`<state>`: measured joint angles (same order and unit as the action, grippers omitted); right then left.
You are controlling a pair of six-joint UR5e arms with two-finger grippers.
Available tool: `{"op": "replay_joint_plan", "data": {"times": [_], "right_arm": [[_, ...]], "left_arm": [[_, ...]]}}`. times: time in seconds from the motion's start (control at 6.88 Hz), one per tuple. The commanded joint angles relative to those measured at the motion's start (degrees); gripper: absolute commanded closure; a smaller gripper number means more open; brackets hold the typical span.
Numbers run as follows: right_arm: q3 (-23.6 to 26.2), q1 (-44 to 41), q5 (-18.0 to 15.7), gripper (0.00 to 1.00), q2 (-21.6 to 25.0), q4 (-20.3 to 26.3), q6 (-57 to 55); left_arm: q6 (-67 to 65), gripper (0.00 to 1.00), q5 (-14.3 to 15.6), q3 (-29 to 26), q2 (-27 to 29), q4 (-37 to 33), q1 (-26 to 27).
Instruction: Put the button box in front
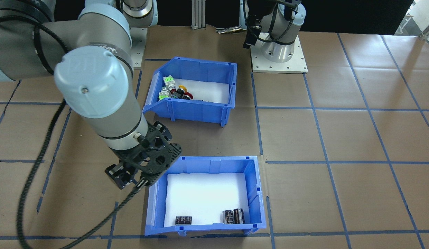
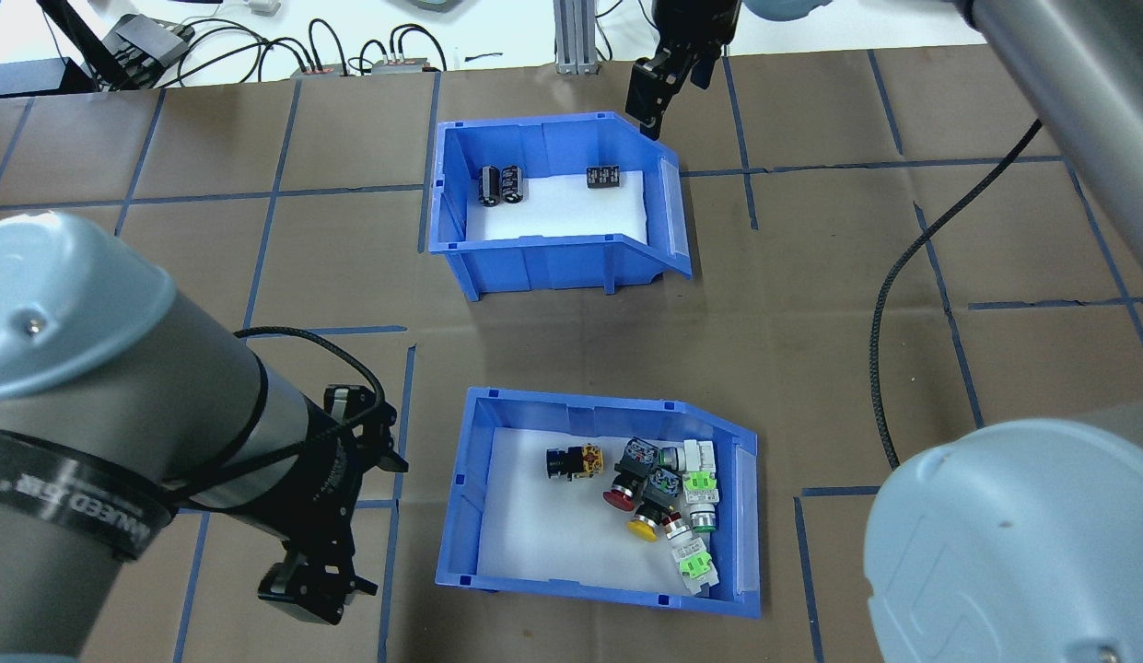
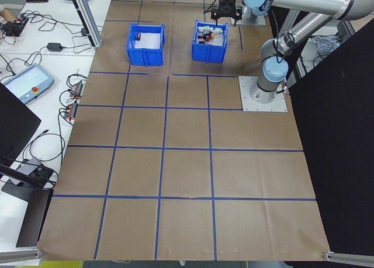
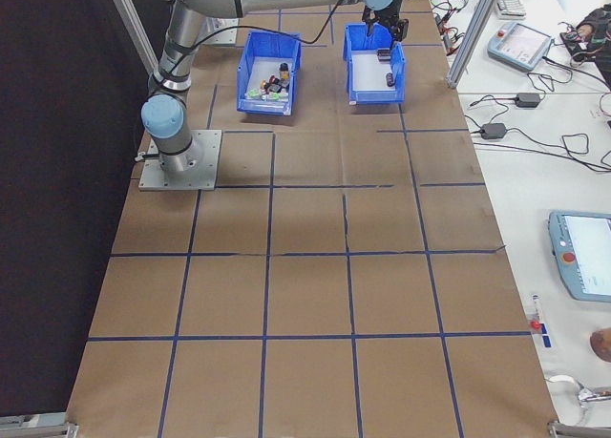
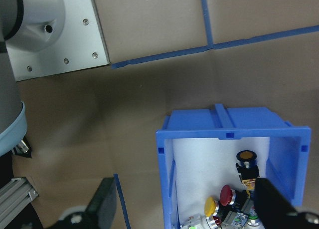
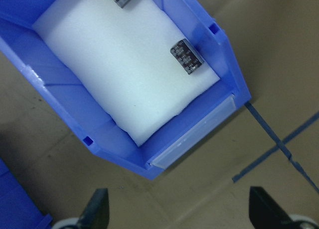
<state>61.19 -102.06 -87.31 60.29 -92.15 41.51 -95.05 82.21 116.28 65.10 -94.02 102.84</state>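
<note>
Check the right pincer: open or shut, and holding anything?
Open and empty. The right wrist view shows its two fingers spread wide over the capacitor bin's sloped lip, nothing between them.

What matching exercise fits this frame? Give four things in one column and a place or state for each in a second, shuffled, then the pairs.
Things:
1. button box
2. capacitor bin
3. left gripper
4. right gripper

Places:
A. by the far bin's sloped-lip corner
B. beside the near bin's plain end
C. nearer the robot
D. farther from the robot

Pairs: 1-C, 2-D, 3-B, 4-A
</note>
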Motion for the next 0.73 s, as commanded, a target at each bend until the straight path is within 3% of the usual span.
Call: {"op": "replay_joint_plan", "data": {"times": [0.0, 0.58], "right_arm": [[0.16, -7.76, -0.05, 0.00, -1.22, -0.74, 3.92], [1.46, -14.13, -3.82, 0.00, -5.35, -1.45, 18.85]], "left_arm": [[-9.07, 0.01, -0.30, 6.92, 1.43, 10.32, 7.43], [-21.74, 0.01, -1.00, 8.35, 14.15, 24.37, 16.66]]}}
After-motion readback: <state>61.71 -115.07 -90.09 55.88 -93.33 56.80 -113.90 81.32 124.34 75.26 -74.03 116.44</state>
